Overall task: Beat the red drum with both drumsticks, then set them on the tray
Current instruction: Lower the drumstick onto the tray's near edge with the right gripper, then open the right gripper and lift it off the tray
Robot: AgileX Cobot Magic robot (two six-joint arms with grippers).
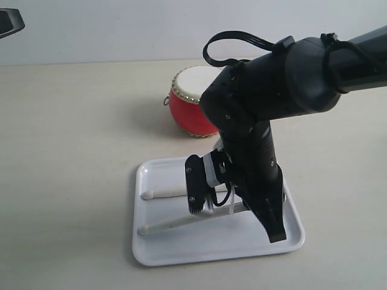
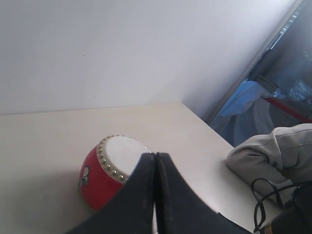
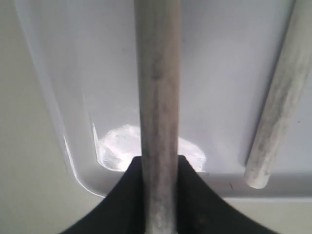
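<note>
The red drum (image 1: 190, 109) stands upright on the table behind the white tray (image 1: 181, 248). Two pale drumsticks lie across the tray: one drumstick (image 1: 166, 194) farther back, the other drumstick (image 1: 181, 222) nearer the front. My right arm (image 1: 254, 151) reaches down over the tray and hides the sticks' right ends. In the right wrist view my right gripper (image 3: 157, 163) is shut on the near drumstick (image 3: 157, 87), with the second drumstick (image 3: 280, 97) lying free on the tray (image 3: 219, 58). My left gripper (image 2: 155, 156) is shut and holds nothing, with the drum (image 2: 97, 175) beyond it.
A black part of the left arm (image 1: 9, 21) shows at the exterior view's top left corner. In the left wrist view a grey cloth bundle (image 2: 273, 151) lies at the table's right edge, and black cables show on the right arm. A white wall stands behind the table.
</note>
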